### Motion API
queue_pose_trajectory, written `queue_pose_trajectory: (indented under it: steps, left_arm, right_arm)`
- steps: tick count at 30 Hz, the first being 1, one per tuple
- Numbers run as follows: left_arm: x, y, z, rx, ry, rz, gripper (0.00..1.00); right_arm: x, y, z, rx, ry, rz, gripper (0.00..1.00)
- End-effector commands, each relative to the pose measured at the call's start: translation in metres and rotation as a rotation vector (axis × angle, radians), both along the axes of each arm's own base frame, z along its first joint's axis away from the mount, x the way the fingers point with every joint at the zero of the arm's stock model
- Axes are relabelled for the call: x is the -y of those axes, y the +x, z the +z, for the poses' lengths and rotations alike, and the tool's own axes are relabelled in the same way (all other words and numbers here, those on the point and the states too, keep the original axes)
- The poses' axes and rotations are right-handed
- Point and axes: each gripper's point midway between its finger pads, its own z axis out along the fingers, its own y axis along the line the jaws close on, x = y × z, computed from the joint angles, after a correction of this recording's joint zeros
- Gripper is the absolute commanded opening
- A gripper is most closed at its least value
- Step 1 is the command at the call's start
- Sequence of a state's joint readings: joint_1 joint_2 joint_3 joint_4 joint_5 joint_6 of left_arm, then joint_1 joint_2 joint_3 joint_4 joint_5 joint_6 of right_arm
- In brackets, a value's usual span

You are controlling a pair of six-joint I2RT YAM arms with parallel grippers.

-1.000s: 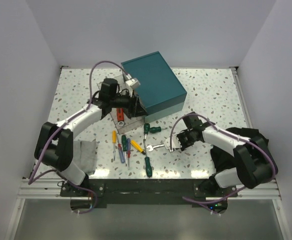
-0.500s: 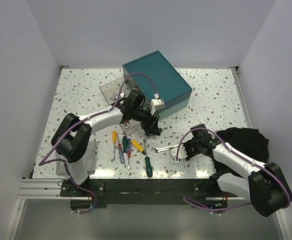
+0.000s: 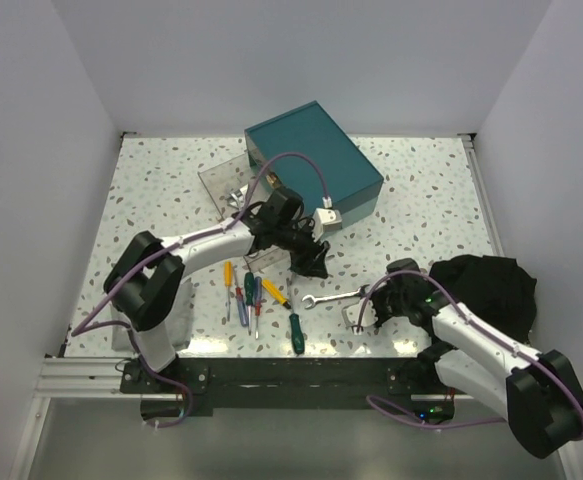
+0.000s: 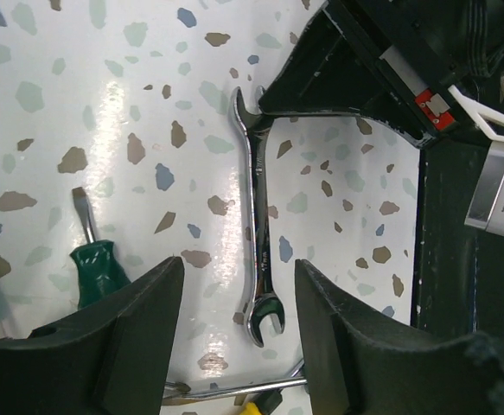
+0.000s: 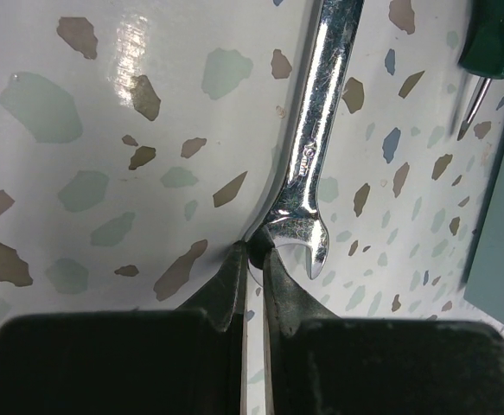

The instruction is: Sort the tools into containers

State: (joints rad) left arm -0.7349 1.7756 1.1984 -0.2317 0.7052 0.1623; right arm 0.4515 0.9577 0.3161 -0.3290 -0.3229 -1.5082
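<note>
Since the R arm has pulled back toward the near edge, you'll find the R gripper (image 5: 253, 251) at the near-right end of the silver wrench (image 3: 329, 297). Its jaws are pinched shut on the wrench's open end, w/ one thin prong between the tips. That looks like a grab, not a nudge.

The wrench lies flat on the table (image 3: 421, 190), a bit right of where it was a sec ago. The row of screwdrivers (image 3: 246, 297) to its left hasn't budged.

Next out, the big change: the L gripper (image 3: 314, 262) has left the drawer area and swung across to hover over the wrench. It's part-open and holding nothing, and in the wrist view the wrench runs btwn the two fingers (image 4: 139, 337). A green-handled screwdriver (image 4: 98, 270) lies just beside it.

So you're prob. set for an L-arm pick of that wrench. Watch the R tips, they're holding one end of it.

Farther back, the clear drawer (image 3: 221, 183) is uncovered, by the teal box (image 3: 311, 160). There's something silvery in it, can't tell what. Most tools are still out on the table.
</note>
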Motion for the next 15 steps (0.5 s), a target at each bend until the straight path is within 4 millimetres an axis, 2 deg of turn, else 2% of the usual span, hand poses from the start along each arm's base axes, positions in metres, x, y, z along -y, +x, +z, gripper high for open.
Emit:
queue_pose_trajectory:
  steps: [1,6,11,15]
  left_arm:
    - [0.017,-0.013,0.007,0.064,-0.016,-0.112,0.58]
    - [0.026,-0.023,-0.012,0.029,0.026,-0.167,0.56]
    - [0.032,-0.016,-0.030,0.048,0.060,-0.158,0.56]
    - [0.038,-0.014,-0.052,0.040,0.095,-0.161,0.56]
  right_arm:
    - [0.012,-0.008,-0.015,0.004,-0.052,0.005,0.00]
    - [0.015,-0.012,-0.019,0.023,-0.052,0.005,0.00]
    - [0.016,-0.016,-0.019,0.038,-0.041,0.000,0.00]
    - [0.018,-0.016,-0.019,0.040,-0.041,-0.005,0.00]
